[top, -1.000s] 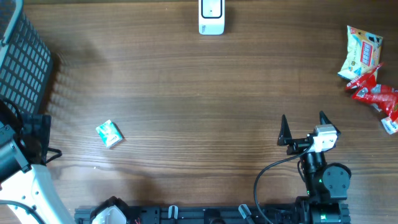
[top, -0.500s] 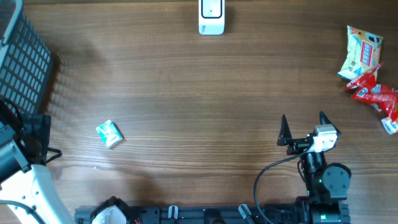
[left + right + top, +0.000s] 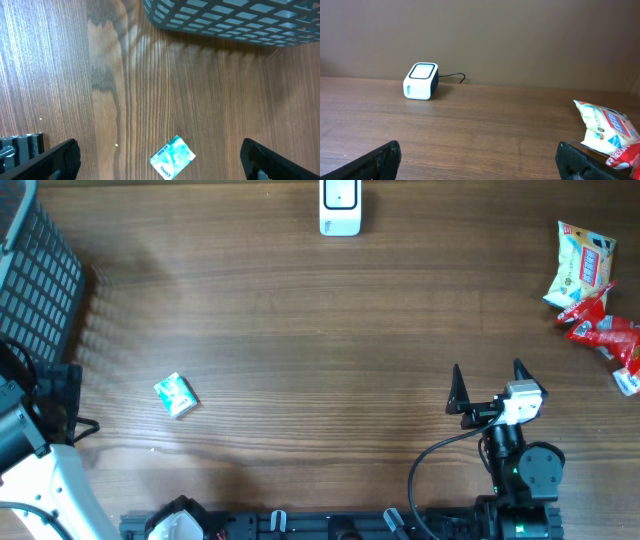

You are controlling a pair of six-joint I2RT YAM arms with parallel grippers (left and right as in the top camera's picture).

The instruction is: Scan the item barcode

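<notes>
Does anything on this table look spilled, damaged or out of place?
Nothing spilled or damaged. The red packets lie crumpled against the yellow snack bag at the right edge; the green packet sits askew.

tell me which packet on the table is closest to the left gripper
The small teal packet, lying alone near the grey basket on the left. The yellow bag and the red packet sit together at the far right edge.
</notes>
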